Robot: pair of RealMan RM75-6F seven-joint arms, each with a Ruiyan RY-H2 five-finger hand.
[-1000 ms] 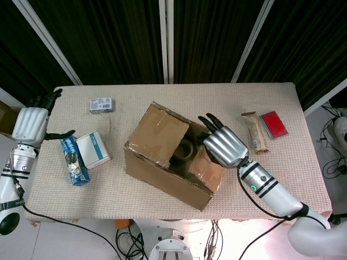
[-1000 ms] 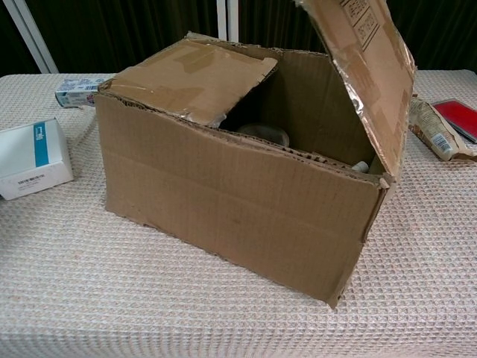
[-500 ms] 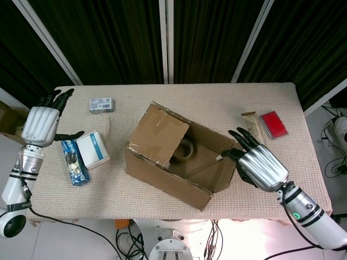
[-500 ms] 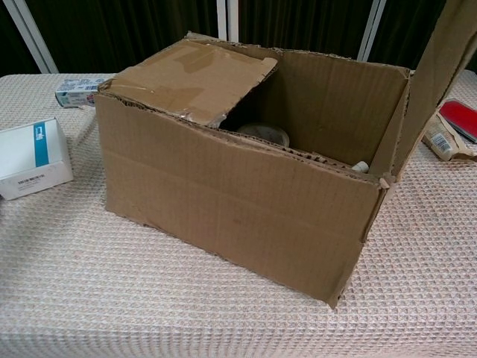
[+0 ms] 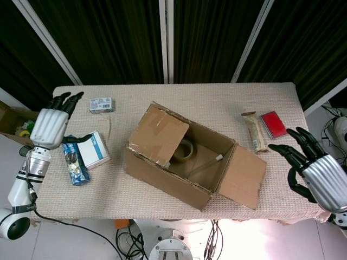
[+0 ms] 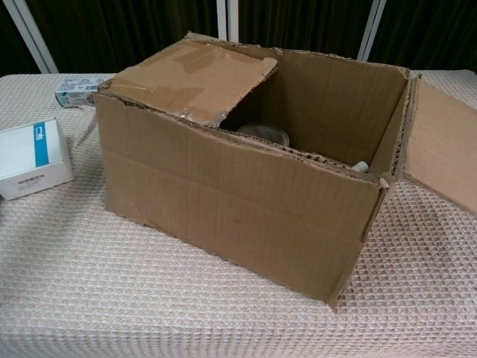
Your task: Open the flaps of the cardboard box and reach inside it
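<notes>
The cardboard box sits mid-table. Its right flap is folded outward above the table. Its left flap still covers the left half of the opening. Inside I see a roll of tape and a thin white-tipped stick. My right hand hovers open off the table's right edge, well away from the box, fingers spread. My left hand is open over the table's left edge, fingers pointing up. Neither hand shows in the chest view.
A white and blue box and a blue packet lie left of the box. A small carton sits at the back left. A brown snack bag and a red case lie at the right.
My right hand drew back to the right, away from the box, and the right flap swung from upright to folded outward above the table. My left hand moved slightly right, toward the table.
</notes>
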